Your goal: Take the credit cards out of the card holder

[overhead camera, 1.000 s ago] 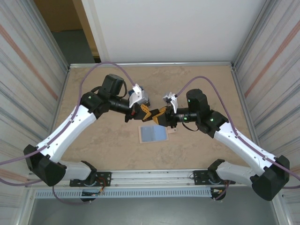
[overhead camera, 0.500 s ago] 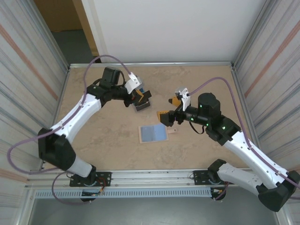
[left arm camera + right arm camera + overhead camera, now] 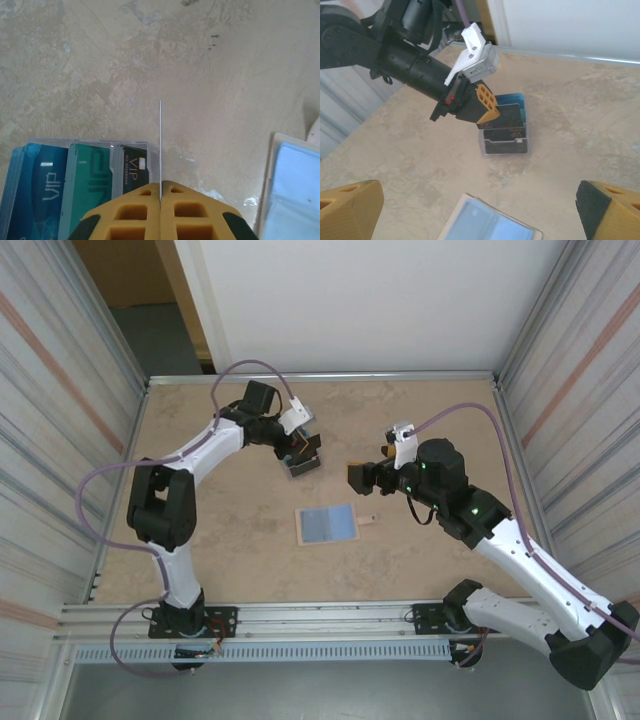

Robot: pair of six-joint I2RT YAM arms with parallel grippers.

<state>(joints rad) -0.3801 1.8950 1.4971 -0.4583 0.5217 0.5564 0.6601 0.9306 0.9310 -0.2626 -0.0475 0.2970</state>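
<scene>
Left gripper (image 3: 160,187) clenched on one credit card (image 3: 160,140) above the pile (image 3: 75,185); right gripper (image 3: 358,477) released near card holder (image 3: 328,524).

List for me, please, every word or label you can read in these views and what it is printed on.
"VIP": on the blue card, left wrist view.
"VIP": on the teal card beside it.
"VIP": on the dark card; its small print is too blurred to read.
No text shows on the card holder, nor on the held card, seen edge-on in the left gripper.
</scene>
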